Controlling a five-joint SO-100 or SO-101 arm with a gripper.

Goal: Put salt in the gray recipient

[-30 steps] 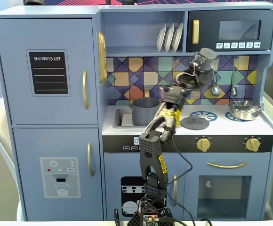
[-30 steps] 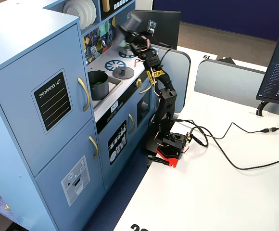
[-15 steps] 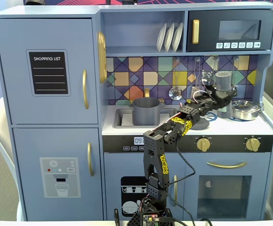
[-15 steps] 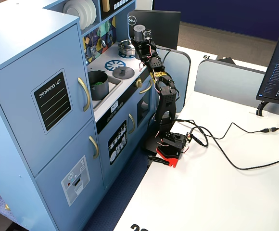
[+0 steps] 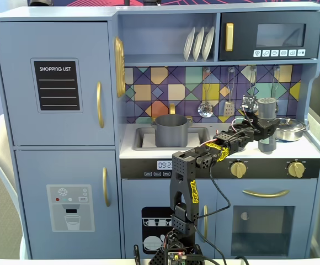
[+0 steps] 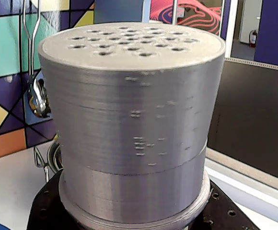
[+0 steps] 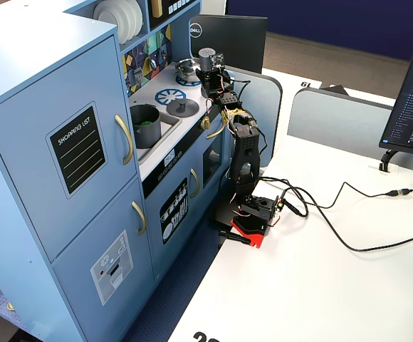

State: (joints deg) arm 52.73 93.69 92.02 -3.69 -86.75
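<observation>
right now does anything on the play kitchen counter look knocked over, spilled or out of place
Nothing stands out. The salt is upright in the hand, beside the steel pan. The gray pot stands upright in the sink, and its lid lies flat on the counter. No spill shows.

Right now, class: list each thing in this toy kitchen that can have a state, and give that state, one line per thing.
salt shaker: upright, held in the gripper.
gripper: shut on the shaker.
gray pot: upright in the sink, uncovered, something green inside.
lid: off the pot, lying flat on the counter.
steel pan: on the stove, uncovered.
cabinet doors: closed.
</observation>
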